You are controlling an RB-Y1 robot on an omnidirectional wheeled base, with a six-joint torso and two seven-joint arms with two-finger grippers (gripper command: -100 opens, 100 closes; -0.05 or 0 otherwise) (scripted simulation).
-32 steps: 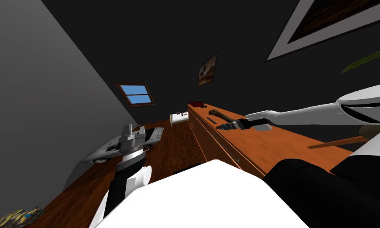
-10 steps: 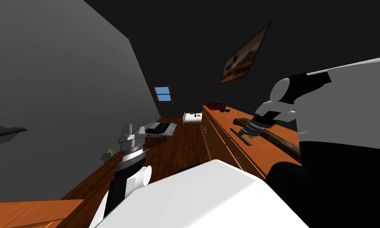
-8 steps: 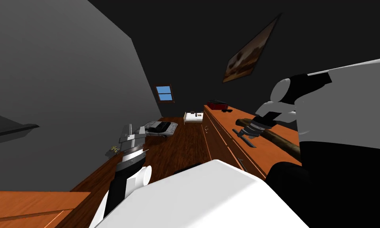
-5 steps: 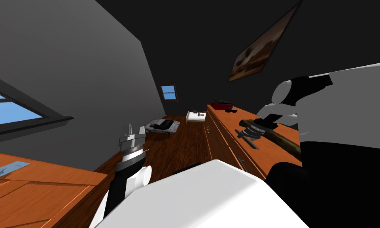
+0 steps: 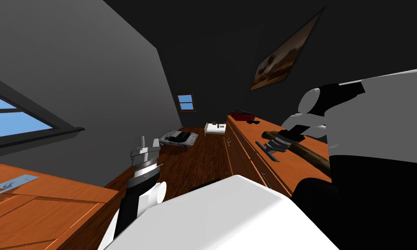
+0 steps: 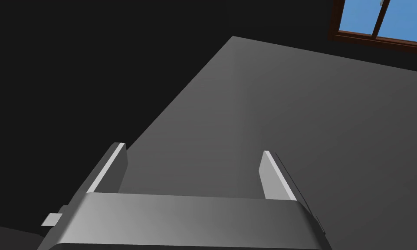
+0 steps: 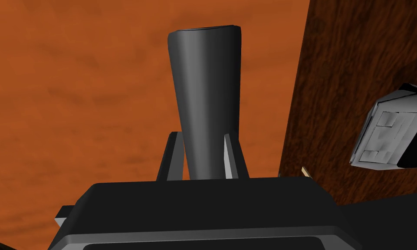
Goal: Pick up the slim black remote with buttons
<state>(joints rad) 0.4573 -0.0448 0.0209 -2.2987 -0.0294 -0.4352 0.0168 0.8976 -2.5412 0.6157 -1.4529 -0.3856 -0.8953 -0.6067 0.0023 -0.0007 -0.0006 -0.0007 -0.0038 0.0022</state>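
Right hand (image 7: 201, 136) pinched narrow on slim black remote (image 7: 205, 82), long axis pointing straight out from the grip, over orange worktop (image 7: 73, 95). Left hand (image 6: 192, 149) wide, empty.

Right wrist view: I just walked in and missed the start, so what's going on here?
The right gripper is shut on the slim black remote, its fingers pressing the remote's sides, above the orange wooden dresser top. Whether the remote is clear of the wood is hard to tell. The left gripper hangs open over the floor, holding nothing.
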